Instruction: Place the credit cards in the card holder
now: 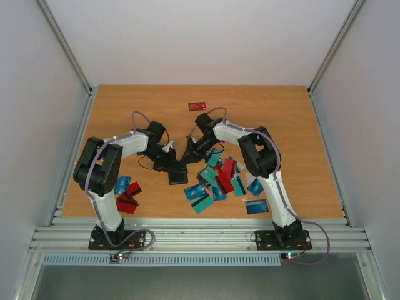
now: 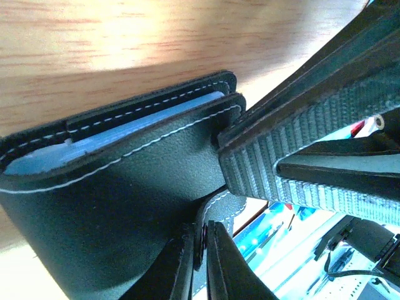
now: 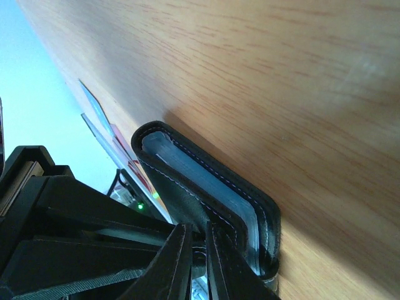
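The black card holder [image 1: 177, 175] lies on the wooden table between both arms, with pale sleeve edges showing between its covers [image 2: 137, 187] [image 3: 181, 184]. My left gripper [image 1: 169, 164] [image 2: 200, 225] is shut on the holder's snap tab. The right gripper [image 1: 187, 156] [image 3: 195, 225] is shut on a flap at the holder's edge; one of its ribbed fingers [image 2: 294, 150] shows in the left wrist view. Credit cards in red, teal and blue lie in a heap [image 1: 215, 181] right of the holder. A smaller group [image 1: 127, 194] lies left, by the left arm.
A single red card [image 1: 197, 106] lies alone at the far middle of the table. A blue card [image 1: 257, 205] sits near the right arm's base. Grey walls and metal rails [image 1: 75, 144] border the table on both sides.
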Robot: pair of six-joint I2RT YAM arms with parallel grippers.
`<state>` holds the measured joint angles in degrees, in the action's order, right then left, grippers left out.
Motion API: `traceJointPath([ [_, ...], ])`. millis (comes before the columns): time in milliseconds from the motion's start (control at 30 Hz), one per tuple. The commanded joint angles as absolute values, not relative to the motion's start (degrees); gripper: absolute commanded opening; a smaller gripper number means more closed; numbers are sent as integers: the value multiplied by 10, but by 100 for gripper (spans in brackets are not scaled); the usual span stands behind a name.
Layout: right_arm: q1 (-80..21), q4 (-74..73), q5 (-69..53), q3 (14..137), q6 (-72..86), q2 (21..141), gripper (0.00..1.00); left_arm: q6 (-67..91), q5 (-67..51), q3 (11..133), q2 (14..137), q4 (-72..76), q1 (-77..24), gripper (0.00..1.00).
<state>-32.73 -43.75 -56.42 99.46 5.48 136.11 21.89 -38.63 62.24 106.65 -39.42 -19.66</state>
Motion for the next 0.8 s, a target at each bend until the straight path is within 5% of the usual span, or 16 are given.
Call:
traceJointPath([
  [0, -334, -488, -490, 973, 51, 1370, 10, 228, -324, 582, 1105, -419, -203, 9],
  [333, -334, -473, -524, 1002, 52, 1289, 11, 227, -304, 559, 1103, -407, -204, 0],
  [767, -352, -318, -548, 838, 146, 1236, 11, 220, -298, 544, 1095, -389, -204, 0],
])
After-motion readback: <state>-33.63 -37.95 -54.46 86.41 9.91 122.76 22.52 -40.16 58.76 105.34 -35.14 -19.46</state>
